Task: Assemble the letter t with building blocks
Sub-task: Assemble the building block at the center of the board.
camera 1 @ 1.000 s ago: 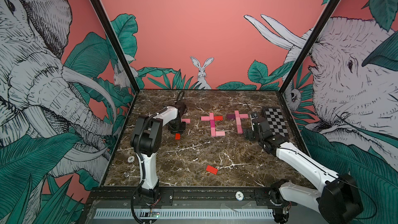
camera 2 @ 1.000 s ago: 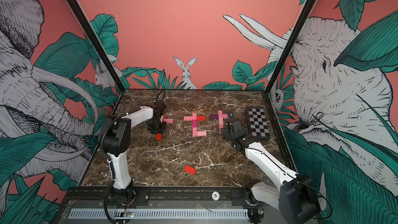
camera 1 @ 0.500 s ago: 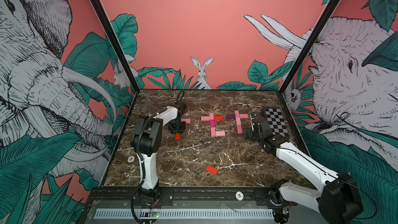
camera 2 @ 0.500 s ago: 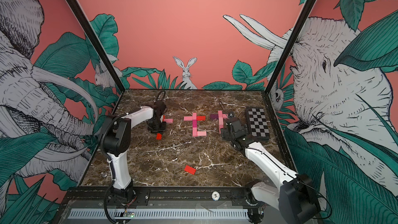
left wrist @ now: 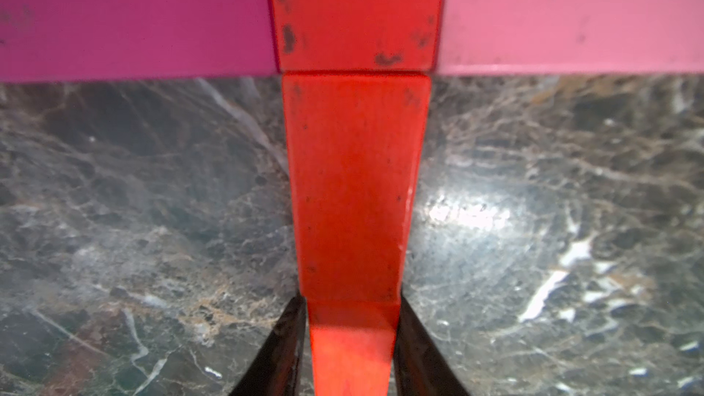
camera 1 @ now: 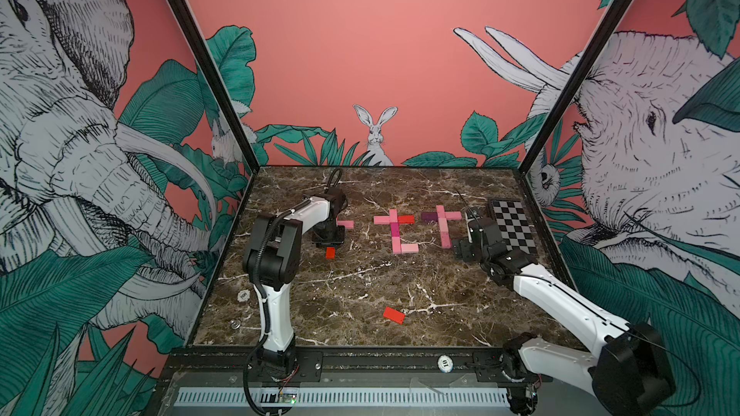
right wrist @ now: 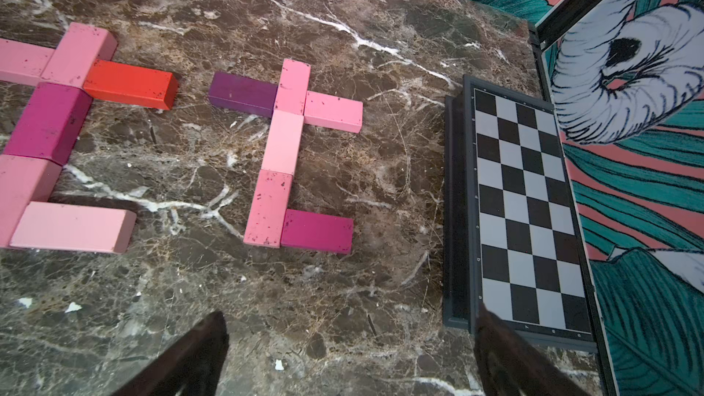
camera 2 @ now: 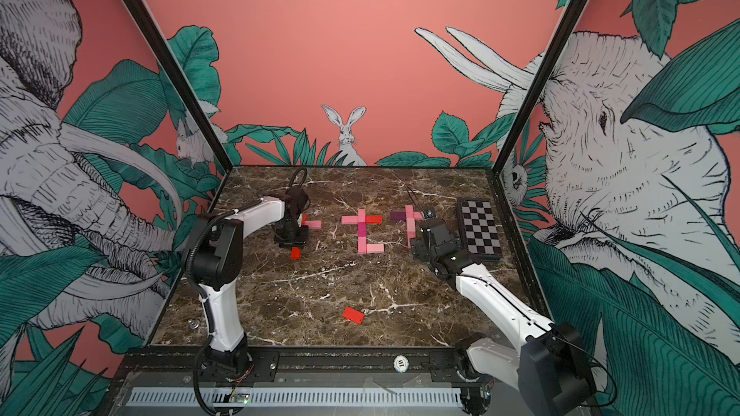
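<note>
I work in a robot test cell, a staged lab booth and not a room anyone lives in. Printed wall panels (camera 1: 100, 154) of elephants, leaves and a rabbit (camera 1: 375, 134) (pure backdrop) box in a marble-patterned tabletop (camera 1: 360, 286) at centre frame. Black frame posts (camera 1: 205, 66) rise at its far corners, and my two arms (camera 1: 276, 314) are bolted to a black rail (camera 1: 360, 358) along the lower edge.

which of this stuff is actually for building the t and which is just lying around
For the job: red block at the left pincer, magenta block, pink block, middle letter, letter with the purple arm, loose red block.
Lying about: checkered board, white disc on the marble, disc marked 10 on the front rail.
</note>
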Controlling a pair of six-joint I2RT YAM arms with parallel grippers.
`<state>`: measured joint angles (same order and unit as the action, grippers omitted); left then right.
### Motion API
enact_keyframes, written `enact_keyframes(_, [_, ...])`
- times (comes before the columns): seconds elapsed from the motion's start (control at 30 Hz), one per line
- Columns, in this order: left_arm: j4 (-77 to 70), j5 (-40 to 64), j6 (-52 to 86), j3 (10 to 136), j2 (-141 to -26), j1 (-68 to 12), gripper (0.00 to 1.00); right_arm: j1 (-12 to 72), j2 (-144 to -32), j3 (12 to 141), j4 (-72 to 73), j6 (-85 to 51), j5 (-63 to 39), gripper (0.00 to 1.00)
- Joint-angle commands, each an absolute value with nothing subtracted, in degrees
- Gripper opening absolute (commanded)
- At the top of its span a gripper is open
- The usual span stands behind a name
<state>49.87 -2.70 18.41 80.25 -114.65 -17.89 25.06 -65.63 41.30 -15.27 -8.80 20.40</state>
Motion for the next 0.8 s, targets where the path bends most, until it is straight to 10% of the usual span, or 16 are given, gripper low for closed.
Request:
enact_keyframes(0.0, [47.42,-4.32,18.63,78.75,-118.22,-17.50,0.40,24.81,-65.30,40.96,-13.84,-9.23,20.93,0.98])
enact_keyframes(0.23, [47.29,-4.19,17.80,78.52,-118.04,-17.49,0.42,24.80,-65.48,40.87,-13.83,-9.32,20.83,0.98])
enact_keyframes(0.4, [45.82,-3.62,16.97,76.46,-115.88,-17.49,0.73,24.83,-65.72,40.70,-13.36,-9.65,20.52,0.98])
enact_keyframes(0.77, [44.03,-0.45,16.06,75.25,-113.31,-18.18,0.76,24.81,-65.83,40.70,-13.02,-9.95,20.04,0.98])
